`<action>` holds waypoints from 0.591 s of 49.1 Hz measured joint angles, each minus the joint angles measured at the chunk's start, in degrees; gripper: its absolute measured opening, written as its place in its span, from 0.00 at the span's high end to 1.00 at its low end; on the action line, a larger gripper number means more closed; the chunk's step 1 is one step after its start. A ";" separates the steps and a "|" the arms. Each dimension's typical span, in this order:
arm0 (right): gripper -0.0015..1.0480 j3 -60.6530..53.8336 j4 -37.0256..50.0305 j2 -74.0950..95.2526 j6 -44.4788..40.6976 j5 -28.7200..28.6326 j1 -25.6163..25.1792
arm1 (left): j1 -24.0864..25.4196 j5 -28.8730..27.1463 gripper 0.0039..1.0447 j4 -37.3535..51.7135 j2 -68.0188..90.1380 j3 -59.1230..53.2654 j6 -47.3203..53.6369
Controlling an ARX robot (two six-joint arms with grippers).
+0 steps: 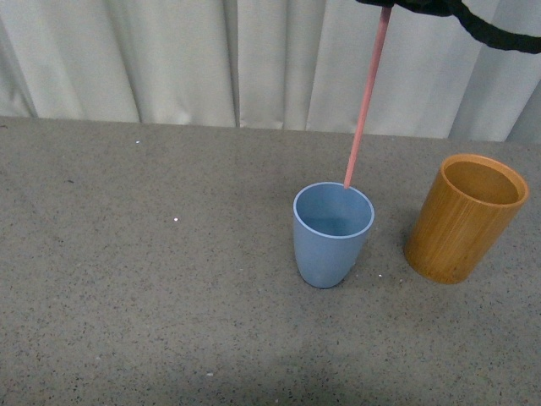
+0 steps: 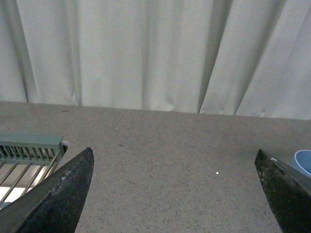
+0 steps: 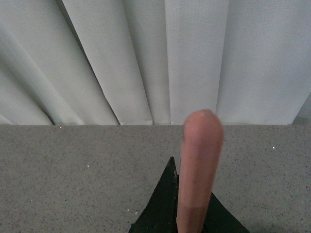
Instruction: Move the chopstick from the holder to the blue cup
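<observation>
The pink chopstick (image 1: 365,101) hangs nearly upright, its lower tip just at the far rim of the blue cup (image 1: 332,233). Its top end is held at the upper edge of the front view by my right gripper (image 1: 387,5), which is shut on it. In the right wrist view the chopstick (image 3: 199,165) rises blurred between the dark fingers (image 3: 163,204). The orange-brown holder (image 1: 465,217) stands empty to the right of the cup. My left gripper (image 2: 175,194) is open over bare table, with the blue cup's rim (image 2: 302,161) showing beside one finger.
A grey speckled table (image 1: 152,279) stretches to the left and front of the cups. White curtains (image 1: 169,59) hang behind it. A pale green rack (image 2: 29,148) lies near the left gripper.
</observation>
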 joint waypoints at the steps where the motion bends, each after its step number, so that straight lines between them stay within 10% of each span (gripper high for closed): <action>1: 0.99 0.00 0.09 0.28 0.00 0.02 0.04 | 0.00 0.00 0.06 0.00 0.00 0.00 0.00; 29: 0.99 0.66 -0.11 3.34 0.63 0.37 -0.39 | 0.00 0.00 0.06 0.00 0.00 0.00 0.00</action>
